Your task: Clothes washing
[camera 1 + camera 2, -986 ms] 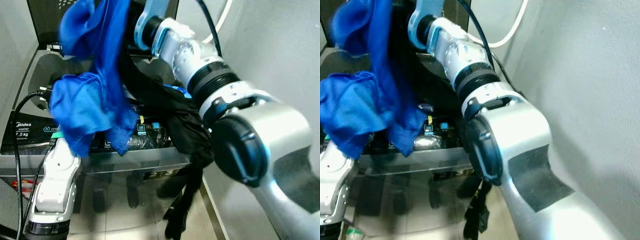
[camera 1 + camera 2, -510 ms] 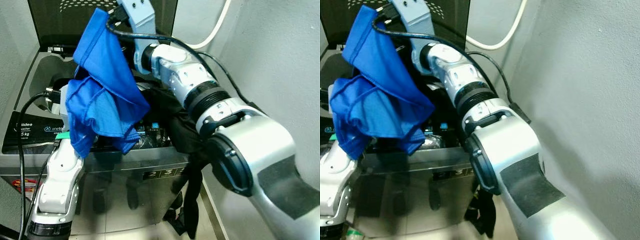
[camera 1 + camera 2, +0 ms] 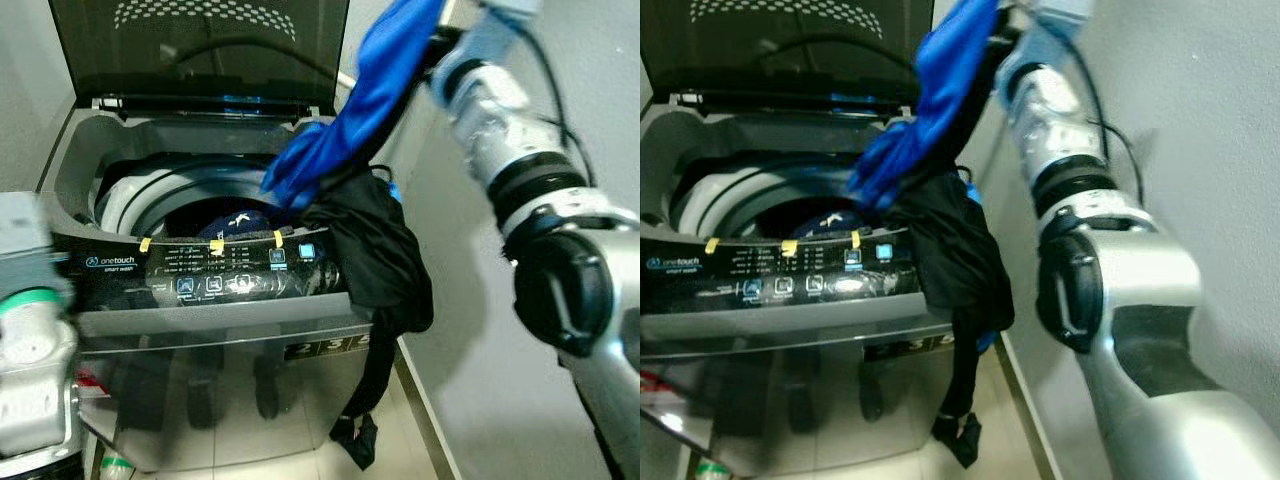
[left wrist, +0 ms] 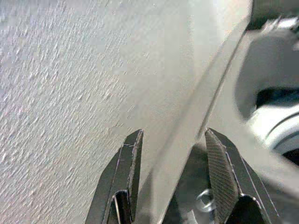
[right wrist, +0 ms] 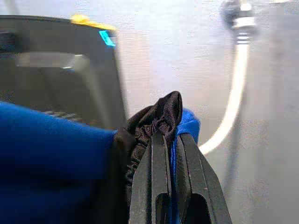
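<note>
Your blue garment (image 3: 350, 120) hangs high over the right rear corner of the top-loading washing machine (image 3: 230, 300), stretched from the top of the head views down to a bunched end just above the tub's right rim. Your right claw (image 5: 170, 154) has its 2 fingers pressed together on that blue cloth along with a fold of black fabric, close to the raised dark lid (image 3: 200, 50). A black garment (image 3: 375, 250) lies draped over the machine's right front corner, touching the blue one's lower end, and trails down the front panel to the tiled floor (image 3: 400, 420). Inside the open drum (image 3: 190, 205) you can see a dark blue item with a white mark. The control panel (image 3: 215, 275) across the front carries 3 yellow tape tabs. A white hose (image 5: 233, 98) runs along the wall behind the lid. Your left claw (image 4: 173, 168) has its fingers apart, holding nothing, straddling the machine's grey edge beside a rough white wall (image 4: 56, 93).
</note>
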{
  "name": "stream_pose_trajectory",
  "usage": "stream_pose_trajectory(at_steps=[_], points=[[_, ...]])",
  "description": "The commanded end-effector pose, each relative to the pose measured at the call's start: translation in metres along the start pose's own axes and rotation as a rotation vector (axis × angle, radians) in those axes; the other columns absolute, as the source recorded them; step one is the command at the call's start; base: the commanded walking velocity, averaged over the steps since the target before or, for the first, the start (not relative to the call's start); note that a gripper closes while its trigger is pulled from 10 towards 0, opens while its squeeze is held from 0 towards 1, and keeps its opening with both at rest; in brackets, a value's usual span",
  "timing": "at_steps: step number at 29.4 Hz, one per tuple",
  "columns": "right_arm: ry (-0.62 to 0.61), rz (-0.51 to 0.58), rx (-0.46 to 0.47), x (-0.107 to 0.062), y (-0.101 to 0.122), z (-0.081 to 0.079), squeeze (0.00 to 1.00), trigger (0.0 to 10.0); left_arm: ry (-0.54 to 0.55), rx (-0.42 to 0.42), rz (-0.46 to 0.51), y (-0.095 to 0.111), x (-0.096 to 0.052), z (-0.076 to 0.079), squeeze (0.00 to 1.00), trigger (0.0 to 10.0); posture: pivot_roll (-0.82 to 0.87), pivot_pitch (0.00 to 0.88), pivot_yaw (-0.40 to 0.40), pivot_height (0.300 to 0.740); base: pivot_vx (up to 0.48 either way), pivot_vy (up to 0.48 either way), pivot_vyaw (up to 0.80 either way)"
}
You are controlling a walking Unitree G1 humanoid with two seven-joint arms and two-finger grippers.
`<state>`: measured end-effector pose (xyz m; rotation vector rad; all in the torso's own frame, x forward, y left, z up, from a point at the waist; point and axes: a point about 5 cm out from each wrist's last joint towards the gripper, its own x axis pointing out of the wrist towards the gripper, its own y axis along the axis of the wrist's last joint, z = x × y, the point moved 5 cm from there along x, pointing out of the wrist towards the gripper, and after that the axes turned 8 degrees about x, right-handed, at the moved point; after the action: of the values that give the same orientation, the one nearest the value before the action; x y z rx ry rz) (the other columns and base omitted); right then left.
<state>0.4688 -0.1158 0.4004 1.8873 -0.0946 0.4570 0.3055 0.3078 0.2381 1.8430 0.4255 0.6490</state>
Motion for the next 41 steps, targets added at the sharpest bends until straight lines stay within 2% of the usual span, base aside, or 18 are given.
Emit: stream_pose_trajectory(at_steps=[1, 2, 4, 8, 12, 13, 15, 16, 17, 18, 20, 21, 23, 24, 27, 32, 33, 41], points=[[0.067, -0.006, -0.019, 0.001, -0.002, -0.016, 0.00, 10.0, -0.053, -0.027, 0.054, 0.012, -0.003, 0.011, 0.00, 10.0, 0.17, 0.008, -0.034, 0.740, 0.000, 0.000, 0.00], [0.111, -0.035, -0.047, 0.001, -0.010, -0.024, 0.00, 10.0, -0.090, -0.039, 0.079, 0.018, -0.004, 0.019, 0.00, 10.0, 0.17, 0.008, -0.034, 0.740, 0.000, 0.000, 0.00], [0.111, -0.035, -0.047, 0.001, -0.010, -0.024, 0.00, 10.0, -0.090, -0.039, 0.079, 0.018, -0.004, 0.019, 0.00, 10.0, 0.17, 0.008, -0.034, 0.740, 0.000, 0.000, 0.00], [0.275, -0.210, -0.227, -0.006, -0.055, -0.058, 0.00, 10.0, -0.215, -0.030, 0.150, 0.032, -0.015, 0.043, 0.00, 10.0, 0.17, 0.014, -0.044, 0.740, 0.000, 0.000, 0.00], [0.310, -0.256, -0.279, -0.008, -0.066, -0.068, 0.00, 10.0, -0.234, -0.026, 0.161, 0.034, -0.018, 0.047, 0.00, 10.0, 0.16, 0.015, -0.055, 0.740, 0.000, 0.000, 0.00], [0.377, -0.275, -0.378, -0.009, -0.069, -0.103, 0.00, 10.0, -0.232, -0.025, 0.168, 0.036, -0.019, 0.049, 0.00, 10.0, 0.16, 0.013, -0.061, 0.740, 0.000, 0.000, 0.00], [0.395, -0.276, -0.404, -0.010, -0.069, -0.112, 0.00, 10.0, -0.231, -0.026, 0.170, 0.037, -0.019, 0.049, 0.00, 10.0, 0.16, 0.013, -0.061, 0.740, 0.000, 0.000, 0.00], [0.478, -0.222, -0.414, -0.012, -0.055, -0.154, 0.00, 10.0, -0.233, -0.027, 0.175, 0.038, -0.020, 0.051, 0.00, 10.0, 0.15, 0.007, -0.082, 0.740, 0.000, 0.000, 0.00], [0.597, -0.138, -0.310, -0.020, -0.029, -0.208, 0.00, 10.0, -0.242, -0.023, 0.180, 0.038, -0.023, 0.055, 0.00, 10.0, 0.15, 0.005, -0.090, 0.740, 0.000, 0.000, 0.00], [0.684, -0.085, -0.235, -0.030, -0.010, -0.244, 0.00, 10.0, -0.248, -0.020, 0.184, 0.038, -0.024, 0.058, 0.00, 10.0, 0.16, 0.005, -0.101, 0.740, 0.000, 0.000, 0.00], [0.684, -0.085, -0.235, -0.030, -0.010, -0.244, 0.00, 10.0, -0.248, -0.020, 0.184, 0.038, -0.024, 0.058, 0.00, 10.0, 0.16, 0.005, -0.101, 0.740, 0.000, 0.000, 0.00], [0.768, -0.015, -0.075, -0.043, 0.022, -0.281, 0.00, 10.0, -0.258, -0.020, 0.188, 0.039, -0.027, 0.062, 0.00, 10.0, 0.17, 0.004, -0.120, 0.740, 0.000, 0.000, 0.00], [0.844, 0.054, 0.041, -0.060, 0.054, -0.315, 0.00, 10.0, -0.265, -0.020, 0.192, 0.040, -0.030, 0.066, 0.00, 10.0, 0.18, 0.002, -0.135, 0.740, 0.000, 0.000, 0.00], [0.850, 0.062, 0.005, -0.063, 0.053, -0.321, 0.00, 10.0, -0.268, -0.020, 0.192, 0.040, -0.032, 0.067, 0.00, 10.0, 0.18, 0.002, -0.142, 0.740, 0.000, 0.000, 0.00], [0.823, -0.003, -0.141, -0.062, 0.015, -0.318, 0.00, 10.0, -0.279, -0.014, 0.185, 0.037, -0.035, 0.071, 0.00, 10.0, 0.19, 0.000, -0.159, 0.740, 0.000, 0.000, 0.00], [0.819, -0.070, -0.225, -0.064, -0.019, -0.313, 0.00, 10.0, -0.288, -0.015, 0.179, 0.036, -0.036, 0.073, 0.00, 10.0, 0.18, 0.000, -0.161, 0.740, 0.000, 0.000, 0.00], [0.820, -0.139, -0.290, -0.068, -0.052, -0.308, 0.00, 10.0, -0.294, -0.015, 0.171, 0.034, -0.037, 0.075, 0.00, 10.0, 0.18, 0.000, -0.164, 0.740, 0.000, 0.000, 0.00], [0.770, -0.208, -0.304, -0.067, -0.075, -0.298, 0.00, 10.0, -0.325, -0.026, 0.172, 0.034, -0.041, 0.084, 0.00, 10.0, 0.17, 0.000, -0.167, 0.740, 0.000, 0.000, 0.00]])
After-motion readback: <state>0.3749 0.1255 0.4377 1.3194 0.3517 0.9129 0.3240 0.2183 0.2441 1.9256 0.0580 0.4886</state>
